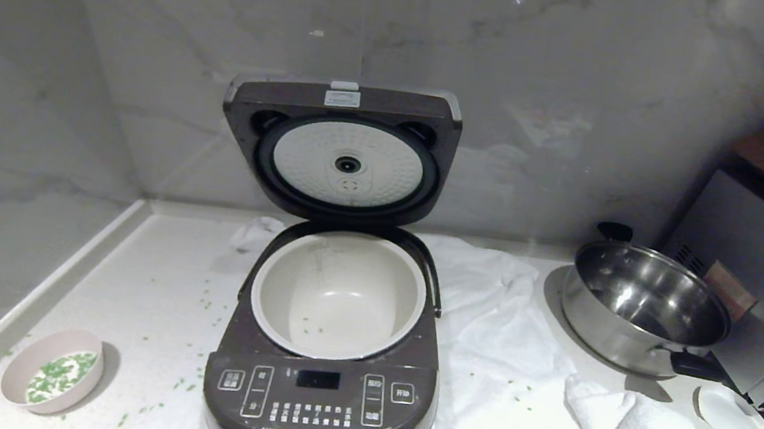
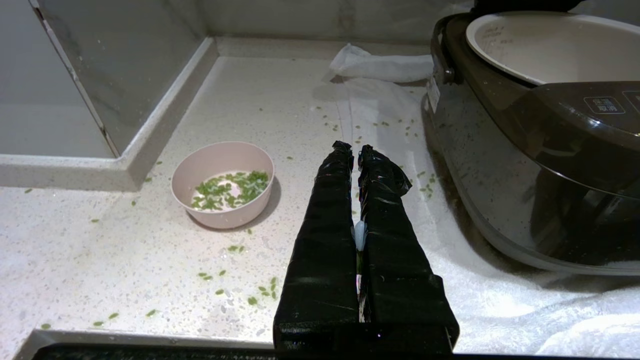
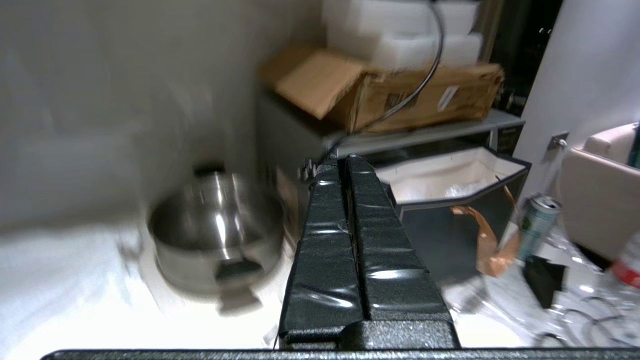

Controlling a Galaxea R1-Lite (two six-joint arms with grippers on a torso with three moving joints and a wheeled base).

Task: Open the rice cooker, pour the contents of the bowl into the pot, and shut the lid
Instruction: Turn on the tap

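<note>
Standing open on a white cloth (image 1: 485,331), the rice cooker (image 1: 322,391) has its lid (image 1: 339,150) tipped upright at the back, the pale dimpled plate on its underside facing forward. The pot (image 1: 338,297) sits in the cooker body, cream-white, with only a few green bits on its floor.

Neither arm shows in the head view. The left gripper (image 2: 354,150) hangs low over the speckled counter (image 2: 100,260), its black fingers pressed together with something thin clamped between them. The bowl (image 2: 223,184) stands on the counter just ahead of that gripper and off to one side of its fingertips, apart from them; the contents of the bowl (image 2: 227,189) lie as a thin scatter of green grains on its white inside. More green bits are strewn over the counter around the fingers. The cooker's dark side wall rises close on the gripper's other side.

The right gripper (image 3: 345,162) is closed and empty, its fingers together. Beyond its tips stands a steel pan (image 3: 215,230), with a cardboard box (image 3: 380,90) on a grey cabinet further off.
</note>
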